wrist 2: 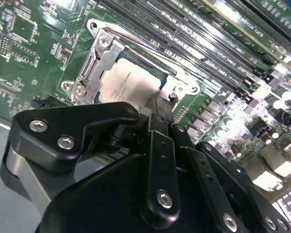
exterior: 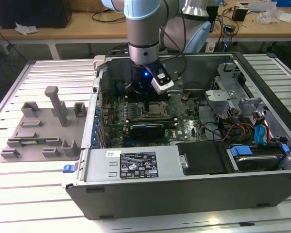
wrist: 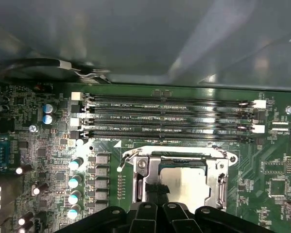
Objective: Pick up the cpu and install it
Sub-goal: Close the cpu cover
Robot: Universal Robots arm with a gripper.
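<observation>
My claw (wrist 2: 144,109) hangs low over the cpu (wrist 2: 128,83), which lies in the socket (wrist 2: 102,51) on the board (wrist 2: 33,53). It is shut, on nothing. Risk: a tilted or dragged cpu could damage the socket.

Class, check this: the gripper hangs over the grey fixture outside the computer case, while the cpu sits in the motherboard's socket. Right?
No. The exterior view shows the gripper inside the computer case, above the socket, not over the grey fixture. The cpu does sit in that socket.
</observation>
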